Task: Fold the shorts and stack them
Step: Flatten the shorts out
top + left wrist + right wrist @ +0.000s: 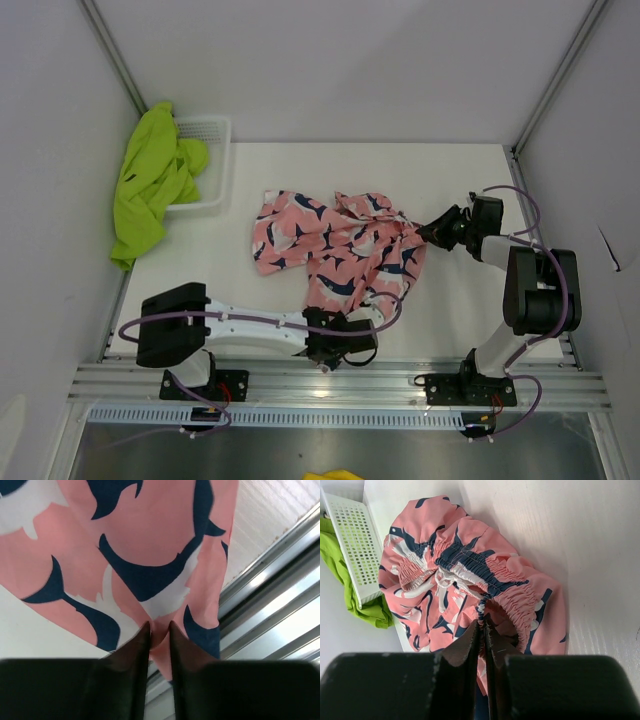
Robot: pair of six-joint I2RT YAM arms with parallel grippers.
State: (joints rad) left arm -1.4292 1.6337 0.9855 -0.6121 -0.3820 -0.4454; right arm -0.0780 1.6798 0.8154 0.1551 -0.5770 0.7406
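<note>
draw both ends apart evenly, low over the worktop point(470, 180), so the crumpled pink shorts point(335, 245) at its centre flatten before folding. green shorts point(150, 180) drape over the basket point(215, 130).

left fingers point(135, 655) pinch a leg hem, arm lying along the near edge. right fingers point(467, 650) pinch the waistband, arm reaching leftward.

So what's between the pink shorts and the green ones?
A white mesh basket, green shorts draped over its edge, left of the pink shorts: top view.
</note>
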